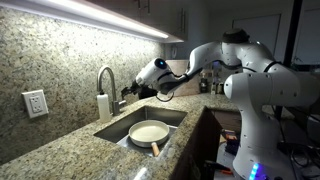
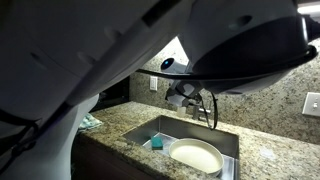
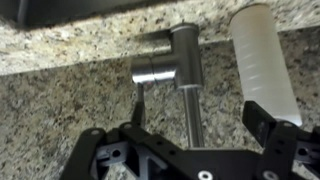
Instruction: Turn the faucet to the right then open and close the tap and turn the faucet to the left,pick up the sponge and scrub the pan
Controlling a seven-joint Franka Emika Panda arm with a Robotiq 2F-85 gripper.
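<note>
**Entry: faucet, first turn not yet made**

Step in hand: turning the faucet (image 3: 187,70) to the right. My gripper (image 3: 178,128) is open and empty, with the jaws wide to either side of the faucet stem in the wrist view. I cannot tell whether they touch it. The bottle (image 3: 262,60) stands just beside the faucet. The pan (image 1: 149,132) lies in the sink (image 2: 185,128), with the sponge (image 2: 155,143) near it. Next move, as I judge it: close in on the spout and push it right, keeping clear of the bottle.
</note>
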